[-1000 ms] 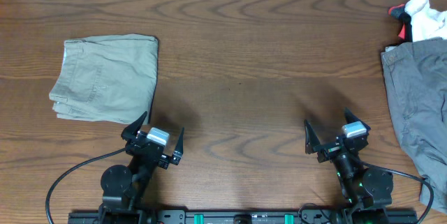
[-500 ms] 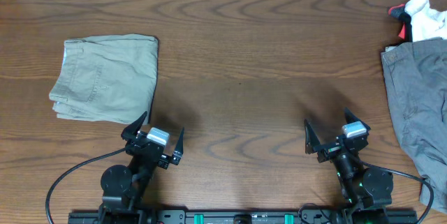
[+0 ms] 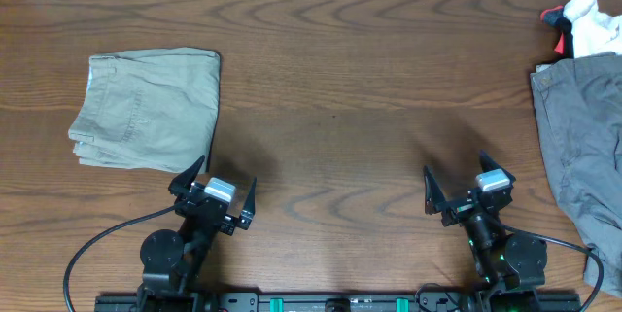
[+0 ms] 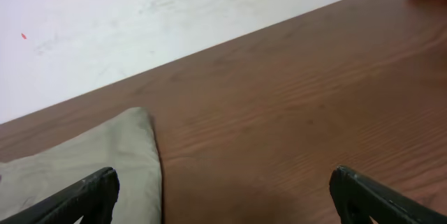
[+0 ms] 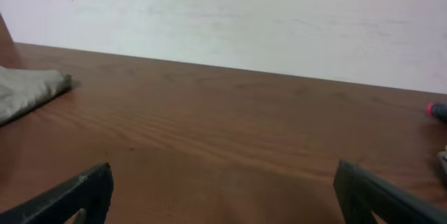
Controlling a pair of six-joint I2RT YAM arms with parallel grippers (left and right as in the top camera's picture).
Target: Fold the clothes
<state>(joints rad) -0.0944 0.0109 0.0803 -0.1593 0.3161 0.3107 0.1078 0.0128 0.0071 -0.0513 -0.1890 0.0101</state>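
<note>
Table: you see brown wood under it all.
Grey cloth: crumpled at your right edge.
Shorts: khaki, folded flat into a neat block, pocket stitches on top. They lie at your far left.
Left gripper: fingers wide, holding nothing, just beside the shorts' near corner.
Right gripper: fingers wide, holding nothing.
White-and-red cloth: far right corner.

Changes noted: none. Folded khaki shorts, left end effector, right end effector: positions unchanged.
</note>
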